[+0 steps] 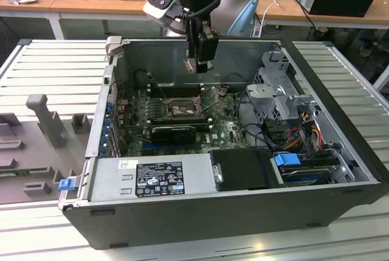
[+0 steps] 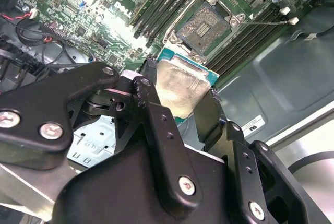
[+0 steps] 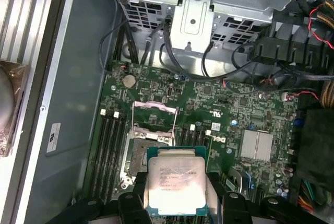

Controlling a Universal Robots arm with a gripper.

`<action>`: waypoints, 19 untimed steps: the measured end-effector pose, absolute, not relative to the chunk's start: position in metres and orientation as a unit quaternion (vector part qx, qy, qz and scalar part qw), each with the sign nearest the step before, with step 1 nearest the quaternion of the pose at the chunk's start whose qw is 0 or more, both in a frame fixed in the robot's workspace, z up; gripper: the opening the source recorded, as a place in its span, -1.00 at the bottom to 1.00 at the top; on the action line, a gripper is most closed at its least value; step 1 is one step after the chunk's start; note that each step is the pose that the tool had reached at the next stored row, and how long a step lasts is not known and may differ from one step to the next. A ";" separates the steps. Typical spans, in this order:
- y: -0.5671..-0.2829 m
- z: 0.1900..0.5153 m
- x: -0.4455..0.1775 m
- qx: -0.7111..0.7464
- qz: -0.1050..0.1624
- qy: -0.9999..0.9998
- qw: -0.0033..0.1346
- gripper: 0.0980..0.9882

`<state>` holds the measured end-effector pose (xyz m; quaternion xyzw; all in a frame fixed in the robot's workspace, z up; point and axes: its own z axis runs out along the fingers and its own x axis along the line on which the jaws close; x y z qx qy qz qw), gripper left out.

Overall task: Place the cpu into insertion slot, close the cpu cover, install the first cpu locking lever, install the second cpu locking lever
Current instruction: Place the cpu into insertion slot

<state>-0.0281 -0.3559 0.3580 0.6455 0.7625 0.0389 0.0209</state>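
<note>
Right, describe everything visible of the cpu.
The cpu is a small flat square chip with a pale silvery metal top carrying faint print and a thin green board edge around it. It is clamped at two opposite edges between the black fingers of the gripper, top facing both wrist cameras. It is held above the motherboard near the bare socket, not seated in it.

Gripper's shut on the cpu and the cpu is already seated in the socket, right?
Not seated. The gripper is shut on the cpu, but the cpu is held clear of the board. In the second wrist view the socket lies bare, its contact field exposed.
</note>
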 end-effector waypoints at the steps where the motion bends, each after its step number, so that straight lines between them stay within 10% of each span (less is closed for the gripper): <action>1: -0.356 0.358 -0.028 0.647 0.039 0.761 0.021 -0.04; 19: -0.356 0.357 -0.028 0.708 0.037 0.705 0.024 -0.04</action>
